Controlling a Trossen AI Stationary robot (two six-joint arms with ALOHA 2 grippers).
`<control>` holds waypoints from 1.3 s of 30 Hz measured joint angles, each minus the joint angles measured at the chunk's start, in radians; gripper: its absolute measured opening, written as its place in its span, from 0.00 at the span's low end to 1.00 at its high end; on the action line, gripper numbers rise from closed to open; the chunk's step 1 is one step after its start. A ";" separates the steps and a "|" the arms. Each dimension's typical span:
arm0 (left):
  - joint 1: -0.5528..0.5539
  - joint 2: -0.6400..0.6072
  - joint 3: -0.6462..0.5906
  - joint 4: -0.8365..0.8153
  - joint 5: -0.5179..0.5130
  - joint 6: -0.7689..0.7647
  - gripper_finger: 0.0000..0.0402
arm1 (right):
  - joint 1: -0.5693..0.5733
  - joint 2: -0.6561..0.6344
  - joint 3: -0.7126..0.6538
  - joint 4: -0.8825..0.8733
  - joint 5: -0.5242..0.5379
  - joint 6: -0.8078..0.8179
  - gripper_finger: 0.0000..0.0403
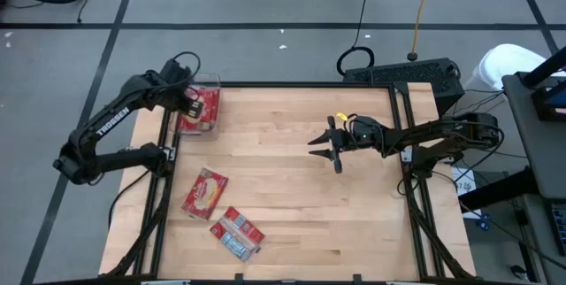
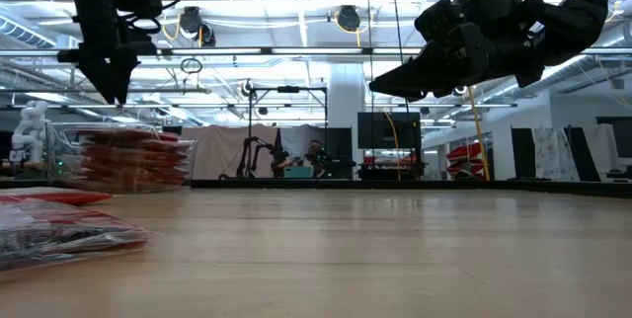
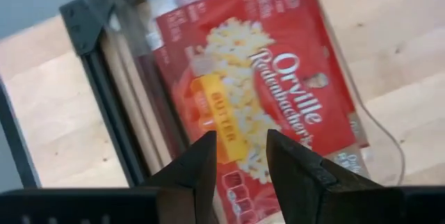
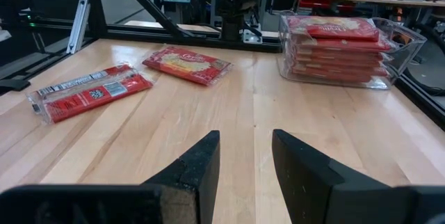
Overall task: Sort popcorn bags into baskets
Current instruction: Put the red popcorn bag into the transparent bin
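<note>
**Two bags loose, one stack binned**

Counting first: one clear basket [image 1: 202,111] sits at the table's far left corner, and I can make out a stack of about five red popcorn bags [image 4: 336,47] inside it, though the exact number is hard to tell. Two more bags lie loose on the wooden table [image 1: 301,223] near its left edge: one showing the popcorn picture [image 1: 205,193], and one with a white label panel [image 1: 237,232] closer to the front, just beside the first.

My left gripper [image 1: 188,101] hangs directly above the basket, fingers [image 3: 197,172] parted by a narrow gap and holding nothing; the top bag lies below them, apart from the tips.

My right gripper [image 1: 333,148] hovers over the middle of the table, well clear of every bag, jaws likewise spread partway and empty.
</note>
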 joint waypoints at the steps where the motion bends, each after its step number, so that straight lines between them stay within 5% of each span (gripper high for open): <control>1: -0.020 0.000 0.000 0.006 -0.008 0.000 0.33 | 0.000 0.000 0.000 0.000 0.000 0.000 0.32; 10: -0.177 -0.001 -0.029 0.049 -0.270 -0.143 0.33 | 0.000 0.000 0.000 -0.003 0.000 0.012 0.32; 14: -0.241 -0.001 -0.107 0.153 -0.293 -0.198 0.31 | 0.000 0.000 0.000 -0.003 0.000 0.027 0.32; 23: -0.313 0.000 -0.255 0.391 -0.418 -0.319 0.08 | 0.020 0.000 0.000 -0.003 0.000 0.034 0.32; 26: -0.313 0.000 -0.298 0.435 -0.425 -0.331 0.02 | 0.024 0.000 0.000 -0.003 0.001 0.031 0.32; 39: -0.319 -0.002 -0.451 0.700 -0.403 -0.364 0.01 | 0.025 0.000 0.000 0.009 0.003 0.027 0.32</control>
